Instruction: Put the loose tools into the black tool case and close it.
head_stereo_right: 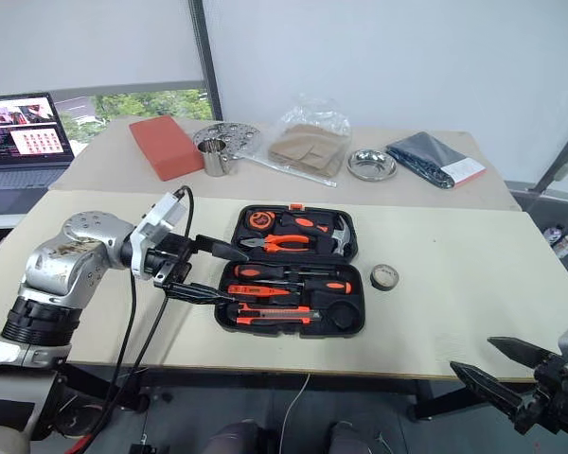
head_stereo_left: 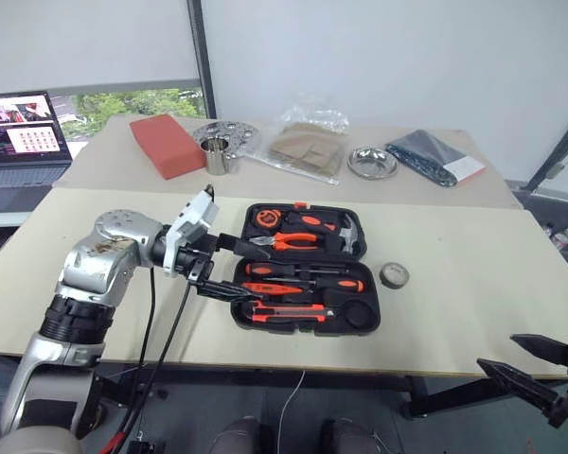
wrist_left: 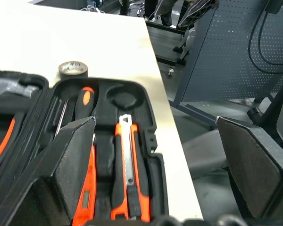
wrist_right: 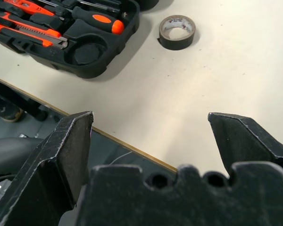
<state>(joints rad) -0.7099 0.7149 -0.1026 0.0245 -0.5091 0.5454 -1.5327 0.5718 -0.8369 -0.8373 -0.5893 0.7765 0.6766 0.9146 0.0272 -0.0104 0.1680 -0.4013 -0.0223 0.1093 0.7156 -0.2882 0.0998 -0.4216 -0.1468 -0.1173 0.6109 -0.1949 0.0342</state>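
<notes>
1. A pale table (head_stereo_left: 473, 312) by a grey wall carries the open black tool case (head_stereo_left: 306, 269).
2. Screwdrivers (head_stereo_left: 308, 279) and utility knife (head_stereo_left: 286, 312) sit in its recesses.
3. The tape roll (head_stereo_left: 394, 275) still lies just beside the case; the lid remains unclosed.
4. The left gripper (head_stereo_left: 218, 267) hangs wide and empty over the case's edge; the right gripper (head_stereo_left: 525, 364) is wide, empty, well apart.

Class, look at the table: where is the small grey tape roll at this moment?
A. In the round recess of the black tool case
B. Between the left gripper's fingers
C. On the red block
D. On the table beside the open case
D: the tape roll lies on the table just outside the open black tool case, whose round recess is empty.
</notes>
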